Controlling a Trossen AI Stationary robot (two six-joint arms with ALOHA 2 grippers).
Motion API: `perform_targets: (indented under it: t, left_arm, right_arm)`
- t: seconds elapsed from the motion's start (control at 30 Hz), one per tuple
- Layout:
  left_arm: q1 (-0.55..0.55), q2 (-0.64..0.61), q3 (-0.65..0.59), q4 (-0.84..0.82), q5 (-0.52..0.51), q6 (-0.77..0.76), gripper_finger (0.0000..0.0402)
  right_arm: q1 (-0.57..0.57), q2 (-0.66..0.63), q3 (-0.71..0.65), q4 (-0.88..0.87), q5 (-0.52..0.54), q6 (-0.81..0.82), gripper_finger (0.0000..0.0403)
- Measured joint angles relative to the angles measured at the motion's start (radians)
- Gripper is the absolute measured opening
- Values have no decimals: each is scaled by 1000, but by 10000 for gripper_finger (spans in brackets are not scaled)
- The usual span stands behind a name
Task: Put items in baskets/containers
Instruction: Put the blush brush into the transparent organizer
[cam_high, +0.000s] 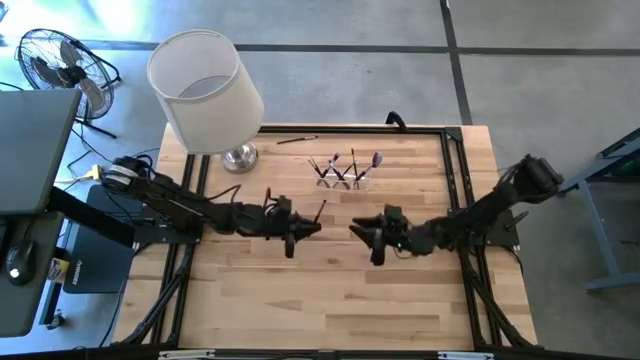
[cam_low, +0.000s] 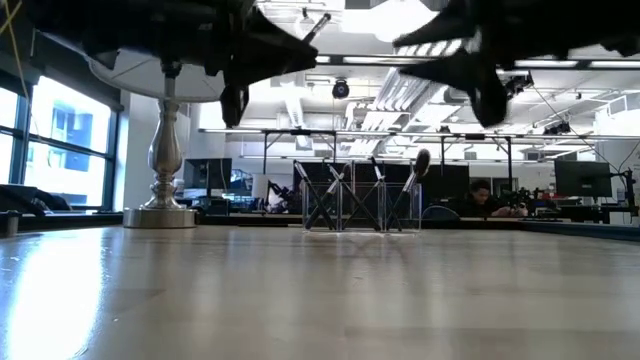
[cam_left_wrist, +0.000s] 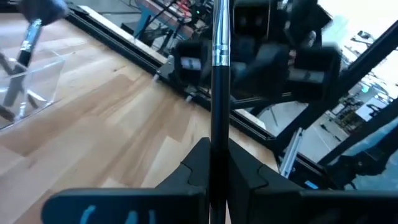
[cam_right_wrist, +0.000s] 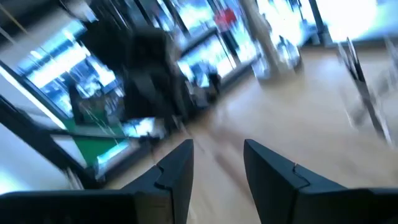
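Observation:
My left gripper (cam_high: 298, 229) hovers over the table's middle, shut on a slim dark makeup brush (cam_high: 315, 212) with a silver ferrule (cam_left_wrist: 220, 51). Facing it from the right, my right gripper (cam_high: 363, 232) stands open with nothing between its fingers (cam_right_wrist: 177, 168). Beyond both, toward the far edge, a small clear holder (cam_high: 343, 178) stands on the table, and several brushes stand slanted in it (cam_low: 345, 190). One more brush (cam_high: 297, 139) lies flat by the far edge. My left gripper pinches the brush's dark handle (cam_left_wrist: 217, 146) between its two fingers. The fingers come in level from the table's left. The ferrule end sticks out past the fingertips and slants up and toward the far right (cam_low: 316, 24). The brush is lifted clear of the table.
A lamp with a big white shade (cam_high: 205, 90) and a silver foot (cam_high: 240, 157) stands at the far left corner. A black frame (cam_high: 455, 170) runs along the table's edges. Bare wood (cam_high: 330, 300) lies between the grippers and the near edge.

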Motion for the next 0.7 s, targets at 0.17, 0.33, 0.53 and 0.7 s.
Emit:
perform_targets:
  t: [0.17, 0.33, 0.53, 0.7]
  left_arm:
    - [0, 0, 90, -98, 28, 18, 16]
    - [0, 0, 169, -175, 16, 81, 22]
    - [-1, 0, 204, -225, 9, 89, 17]
    - [-1, 0, 205, -227, 11, 89, 19]
  right_arm:
    - [-104, -2, 96, 24, -122, -120, 135]
    - [-185, 5, 206, -129, -280, -124, 135]
    - [-225, 5, 246, -158, -369, -133, 135]
    - [-238, 6, 254, -152, -397, -131, 135]
